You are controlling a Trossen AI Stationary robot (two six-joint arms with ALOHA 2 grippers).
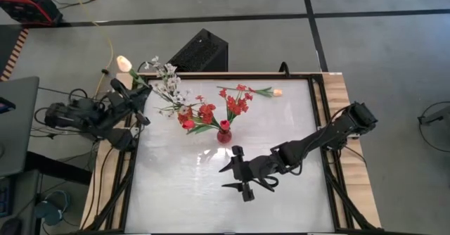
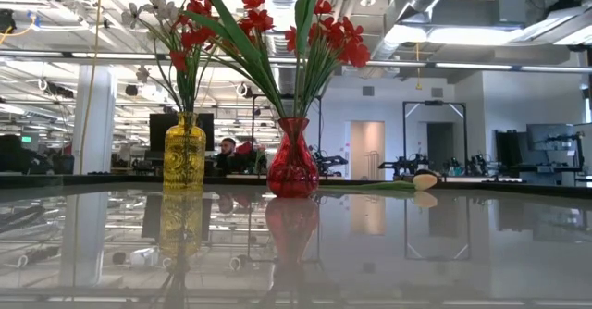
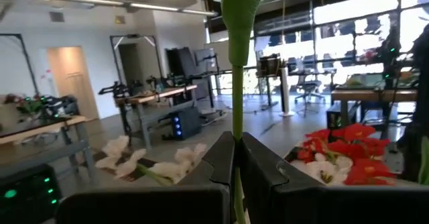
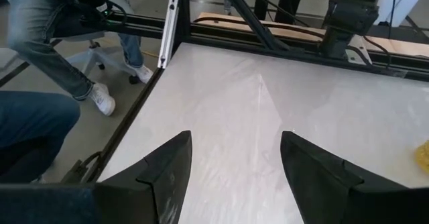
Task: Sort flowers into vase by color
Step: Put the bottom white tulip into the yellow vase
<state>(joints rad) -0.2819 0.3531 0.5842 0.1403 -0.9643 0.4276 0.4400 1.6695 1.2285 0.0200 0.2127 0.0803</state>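
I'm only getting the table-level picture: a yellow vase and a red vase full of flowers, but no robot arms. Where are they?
Observer: Both are outside your frame. The left gripper is by the table's far left corner, shut on a green stem.
Operator: Which flower is that?
Observer: Seen from above, the stem ends in a peach tulip bud, just beyond the table's edge.
Operator: And the other arm?
Observer: The right gripper is open over a bare part of the table, on the near side of the red vase, and it holds nothing.
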